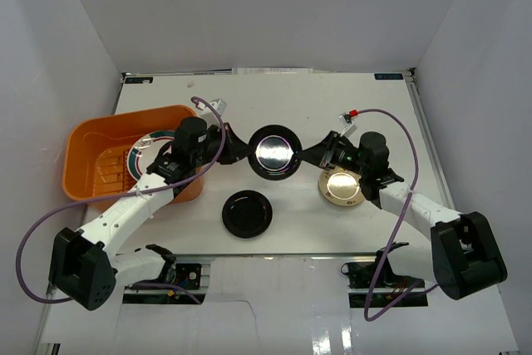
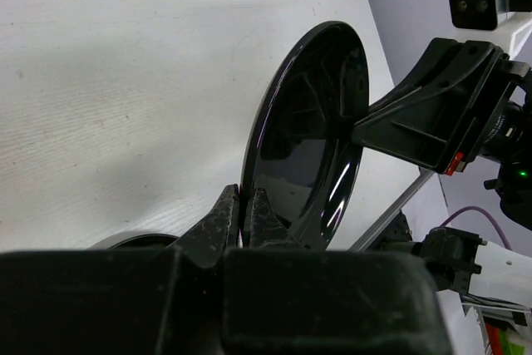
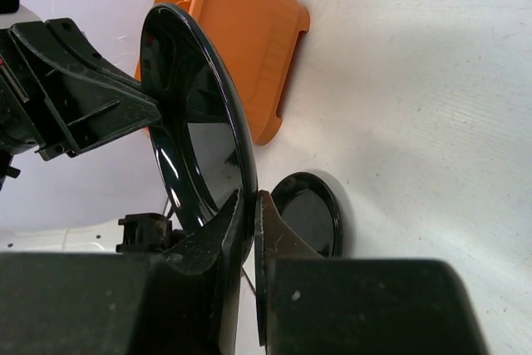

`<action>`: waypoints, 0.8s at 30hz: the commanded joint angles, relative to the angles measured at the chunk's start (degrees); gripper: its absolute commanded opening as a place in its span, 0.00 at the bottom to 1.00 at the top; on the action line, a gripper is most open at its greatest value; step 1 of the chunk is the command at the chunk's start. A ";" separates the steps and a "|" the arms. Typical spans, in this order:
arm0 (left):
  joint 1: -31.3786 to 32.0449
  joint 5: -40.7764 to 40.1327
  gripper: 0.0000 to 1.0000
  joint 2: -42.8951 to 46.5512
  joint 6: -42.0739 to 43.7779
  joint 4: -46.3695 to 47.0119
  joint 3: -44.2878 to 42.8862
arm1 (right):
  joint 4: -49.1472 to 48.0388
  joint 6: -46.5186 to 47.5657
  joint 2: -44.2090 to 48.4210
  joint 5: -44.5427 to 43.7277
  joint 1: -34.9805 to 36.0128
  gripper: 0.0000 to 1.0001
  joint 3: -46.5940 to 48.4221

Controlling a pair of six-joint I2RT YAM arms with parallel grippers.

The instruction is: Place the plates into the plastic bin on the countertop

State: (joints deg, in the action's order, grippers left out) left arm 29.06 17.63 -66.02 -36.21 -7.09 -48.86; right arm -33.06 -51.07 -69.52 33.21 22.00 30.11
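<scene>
black and glossy: the held black plate [image 1: 277, 153] pinched at both rims

from above, we see the held black plate between the two arms, over the middle of the white countertop [image 1: 332, 106]. the left gripper [image 1: 246, 149] reaches its left rim and the right gripper [image 1: 306, 155] its right rim, so the plate spans the gap between them. the orange bin [image 1: 83, 155] sits at the left of the countertop, well apart from this plate. inside it lies a pale plate [image 1: 143, 154] with a dark rim band, partly hidden by the left arm [image 1: 125, 214]. a second black plate [image 1: 247, 214] lies flat on the countertop, nearer the arm bases. a gold plate [image 1: 342, 187] lies flat beside the right arm's wrist.

in the left wrist view, the left gripper [image 2: 243, 205] has its two fingers pressed together on the near rim of the held black plate [image 2: 303, 130], the thin edge caught between them. the right gripper [image 2: 362, 126] touches the far rim, and we cannot tell its grip from here.

in the right wrist view, the right gripper [image 3: 249, 205] likewise pinches the near rim of the held black plate [image 3: 195, 122], with only the edge between its fingers. the left gripper [image 3: 125, 110] meets the opposite rim. beyond the plate we see a corner of the orange bin [image 3: 241, 31]. the second black plate [image 3: 309, 215] lies flat on the countertop just past the fingers.
</scene>
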 commanded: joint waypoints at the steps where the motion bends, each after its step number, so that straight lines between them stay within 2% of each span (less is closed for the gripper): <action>1: 0.03 0.39 0.00 0.72 -0.01 2.26 -1.67 | -0.17 0.71 0.08 3.26 0.76 0.09 0.56; 2: -0.05 -0.13 0.00 0.98 0.00 1.82 -1.76 | 0.18 1.14 0.08 3.70 0.76 0.12 1.09; 5: -0.05 -6.27 0.00 3.34 0.34 -1.85 -2.90 | 3.25 3.42 1.40 3.53 0.94 0.47 2.05; 6: -0.14 -8.55 0.00 4.40 0.69 -2.83 -3.34 | 4.66 4.56 2.79 3.35 0.85 0.64 2.58; 8: -1.19 -13.66 0.00 7.65 1.14 -5.28 -4.66 | 9.05 6.67 4.21 2.65 0.85 0.75 3.46; 9: -1.89 -14.72 0.00 8.53 1.31 -6.17 -5.10 | 9.93 7.82 5.52 2.30 0.77 0.83 3.99; 12: -5.48 -19.36 0.00 11.69 1.49 -9.68 -6.77 | 11.70 8.70 7.98 2.03 0.68 0.94 4.08; 16: -14.36 -25.27 0.00 16.44 1.32 -14.17 -5.73 | 17.14 12.21 11.59 -0.42 -0.20 0.95 3.56; 17: -19.08 -26.84 0.00 17.41 1.31 -15.66 -4.15 | 18.19 12.83 12.29 -2.34 -0.55 0.95 3.21; 19: -23.68 -27.73 0.00 19.69 0.96 -17.07 -2.39 | 21.53 14.76 14.49 -4.64 -2.04 0.93 1.98; 20: -27.87 -28.17 0.00 20.48 0.61 -17.60 -0.12 | 23.29 15.64 15.02 -7.43 -3.35 0.92 1.80; 22: -32.11 -30.79 0.00 23.03 -0.79 -18.13 2.09 | 28.73 18.44 16.86 -11.04 -4.85 0.89 0.92; 24: -36.08 -35.18 0.00 26.18 -2.72 -16.56 6.12 | 32.16 20.29 19.50 -20.77 -7.75 0.87 -1.00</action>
State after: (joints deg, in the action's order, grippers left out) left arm -2.92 -10.52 -43.31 -36.32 -22.50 -47.13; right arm -8.80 -36.14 -52.86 24.91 17.02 31.22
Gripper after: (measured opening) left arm 0.030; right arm 0.878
